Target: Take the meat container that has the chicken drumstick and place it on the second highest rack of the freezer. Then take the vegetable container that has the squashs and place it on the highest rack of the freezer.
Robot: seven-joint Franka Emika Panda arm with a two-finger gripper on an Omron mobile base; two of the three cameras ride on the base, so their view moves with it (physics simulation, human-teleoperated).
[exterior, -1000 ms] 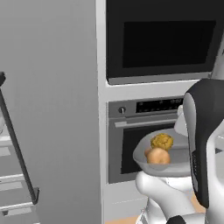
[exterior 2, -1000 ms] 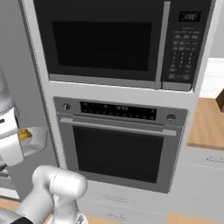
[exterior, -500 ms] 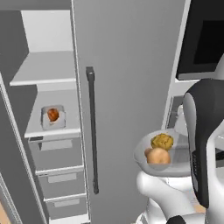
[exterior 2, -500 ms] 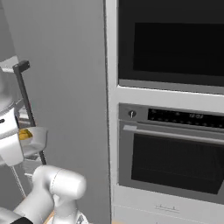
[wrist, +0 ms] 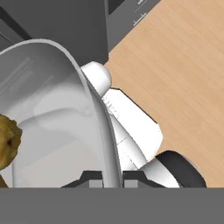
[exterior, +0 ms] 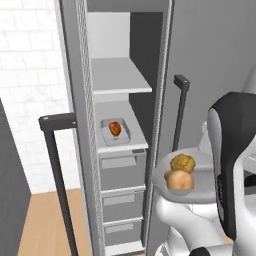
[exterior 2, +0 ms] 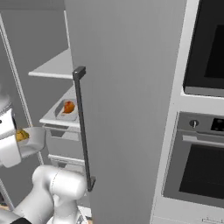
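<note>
Gripper is clamped on the rim of the vegetable container, its two dark tips pinching the thin wall at the bottom centre of the hand view. In the left base view the arm rises at the lower right, its dark upper link upright at the right edge, carrying the container level at lower right of centre, with the squashs inside. The freezer stands open in the middle of that frame. The meat container with the chicken drumstick rests on the lower of the two pale shelves, above the grey drawers.
</note>
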